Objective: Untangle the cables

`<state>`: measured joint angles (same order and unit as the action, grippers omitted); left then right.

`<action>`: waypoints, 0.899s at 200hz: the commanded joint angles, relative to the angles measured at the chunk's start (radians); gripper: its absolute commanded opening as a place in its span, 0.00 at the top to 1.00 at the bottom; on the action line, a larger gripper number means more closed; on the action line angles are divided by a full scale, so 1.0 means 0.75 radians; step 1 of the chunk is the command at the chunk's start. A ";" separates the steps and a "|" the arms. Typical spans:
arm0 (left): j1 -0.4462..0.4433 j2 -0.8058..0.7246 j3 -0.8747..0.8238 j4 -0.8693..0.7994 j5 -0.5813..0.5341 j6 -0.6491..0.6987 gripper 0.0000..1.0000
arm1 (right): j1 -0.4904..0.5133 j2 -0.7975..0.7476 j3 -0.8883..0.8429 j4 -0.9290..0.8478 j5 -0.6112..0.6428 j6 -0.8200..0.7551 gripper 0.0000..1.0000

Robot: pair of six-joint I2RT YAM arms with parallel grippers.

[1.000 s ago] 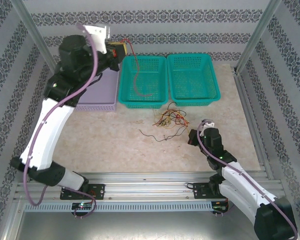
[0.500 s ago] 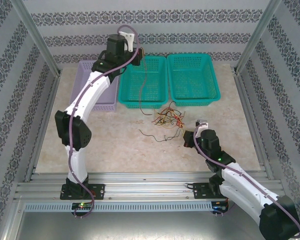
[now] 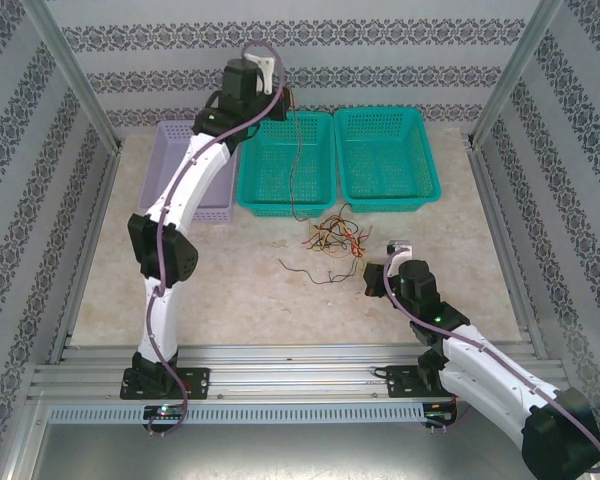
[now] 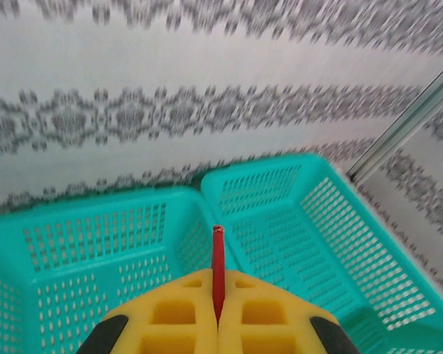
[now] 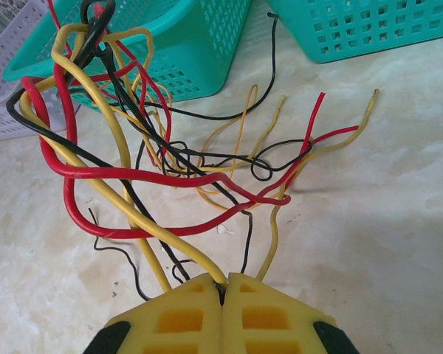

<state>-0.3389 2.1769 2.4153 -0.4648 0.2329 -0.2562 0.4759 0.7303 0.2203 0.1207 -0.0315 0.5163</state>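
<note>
The cables (image 3: 332,238) lie as a loose tangle of red, yellow and black wires on the table in front of the teal baskets. My right gripper (image 3: 368,280) sits low at the tangle's near right edge. In the right wrist view it (image 5: 223,284) is shut on a yellow cable (image 5: 118,188) and a thin black one, with the tangle (image 5: 170,158) rising ahead. My left gripper (image 3: 280,100) is held high over the left teal basket (image 3: 248,175). It (image 4: 218,295) is shut on a single red cable (image 4: 218,254), which hangs down (image 3: 293,170) past the basket's front rim.
A second teal basket (image 3: 427,150) stands to the right of the first, and a purple basket (image 3: 168,150) to its left. A black wire (image 3: 305,270) trails out on the table left of the tangle. Metal frame posts and patterned walls close in the sides.
The left arm has swung right and stretched out, carrying the red cable from the basket's left corner to over its middle. The right gripper has shifted slightly left.
</note>
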 commanded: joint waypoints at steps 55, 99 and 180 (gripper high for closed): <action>0.004 -0.294 0.103 0.039 0.040 -0.063 1.00 | 0.026 0.063 0.031 0.080 0.007 -0.024 1.00; 0.005 -0.258 0.098 0.047 0.029 -0.035 1.00 | 0.029 0.086 0.035 0.091 0.009 -0.029 1.00; -0.006 0.009 0.035 -0.064 0.019 -0.019 1.00 | 0.030 0.045 0.030 0.072 0.011 -0.036 1.00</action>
<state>-0.3393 2.1391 2.4756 -0.4633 0.2562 -0.2913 0.4873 0.7872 0.2207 0.1619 -0.0311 0.5152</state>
